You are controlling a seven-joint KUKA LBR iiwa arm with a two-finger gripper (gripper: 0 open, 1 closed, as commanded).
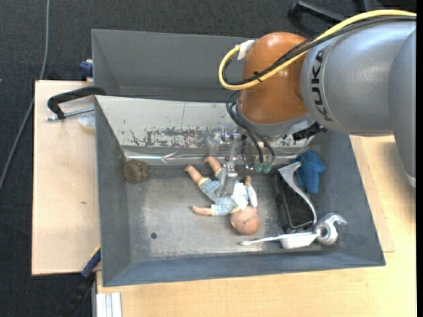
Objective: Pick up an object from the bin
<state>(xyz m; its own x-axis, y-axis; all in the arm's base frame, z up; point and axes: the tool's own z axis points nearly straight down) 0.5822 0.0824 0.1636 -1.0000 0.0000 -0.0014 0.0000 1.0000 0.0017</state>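
A small baby doll [228, 202] in pale blue clothes lies on its back on the bin floor, right of the middle. Its bald head points to the near side and its legs point toward the far wall. My gripper [236, 168] hangs under the orange wrist cover, low in the bin, directly over the doll's legs and hip. It is close to or touching them. The small green bits just right of the gripper are fittings on my own black hoses.
A blue crumpled thing [310, 170] and a white piece [289, 174] lie at the right wall. A flat black object [294, 207] lies in front of them, and a white and silver tool [299, 238] sits near the front right corner. A brown round lump [135, 171] lies at the far left.
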